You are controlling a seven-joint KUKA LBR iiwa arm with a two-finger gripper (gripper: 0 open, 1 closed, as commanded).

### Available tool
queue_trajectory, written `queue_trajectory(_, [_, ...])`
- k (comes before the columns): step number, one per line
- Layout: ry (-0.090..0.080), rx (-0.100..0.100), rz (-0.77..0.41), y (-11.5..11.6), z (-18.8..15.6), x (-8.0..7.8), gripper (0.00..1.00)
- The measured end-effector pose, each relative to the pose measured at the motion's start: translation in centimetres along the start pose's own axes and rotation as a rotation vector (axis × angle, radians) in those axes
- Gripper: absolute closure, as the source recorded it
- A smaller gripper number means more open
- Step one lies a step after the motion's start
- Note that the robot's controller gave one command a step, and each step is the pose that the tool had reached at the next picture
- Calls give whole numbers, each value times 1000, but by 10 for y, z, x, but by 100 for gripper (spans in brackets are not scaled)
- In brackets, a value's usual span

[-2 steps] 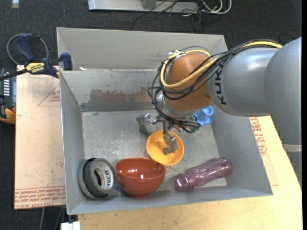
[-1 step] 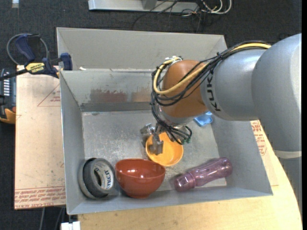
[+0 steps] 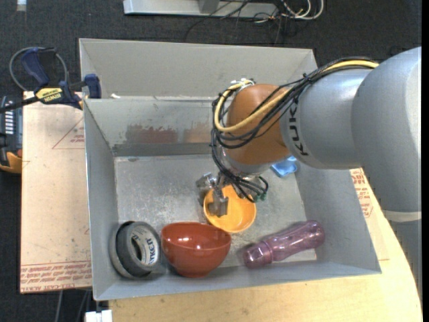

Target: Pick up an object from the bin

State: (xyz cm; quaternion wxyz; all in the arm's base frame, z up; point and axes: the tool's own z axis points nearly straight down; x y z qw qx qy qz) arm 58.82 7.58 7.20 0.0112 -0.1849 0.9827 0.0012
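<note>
My hand: down low over the middle of the bin floor, its tip inside the outline of a small orange bowl, at that bowl's left side.
Grip: I cannot tell whether my hand is released or clenched; my own wrist hides the tip from above. I also cannot tell whether anything is caught in it.
Contact: the tip looks to meet the orange bowl's left rim or inner wall, though I cannot be sure it is touching.
Orange bowl: upright, mouth up, on the bare floor of the grey bin, roughly central and a little to the right.
My wrist: the orange cover sits straight above the bowl, with yellow and black cables looped around it.
Red bowl: larger, upright, at the near wall, just beside the orange bowl's near-left edge.
Tape roll: grey duct tape, tilted against the near-left corner, touching the red bowl's left side.
Purple bottle: translucent, lying on its side along the near wall, right of the red bowl and apart from my hand.
Blue thing: a small pale blue piece by the right wall, mostly hidden behind my arm; I cannot tell what it is.
</note>
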Motion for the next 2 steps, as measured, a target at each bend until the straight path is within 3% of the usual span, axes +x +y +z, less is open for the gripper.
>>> queue_trajectory(1, [11,-3,0,1,-23,3,100])
queue_trajectory(2, [1,-1,1,1,-59,-1,100])
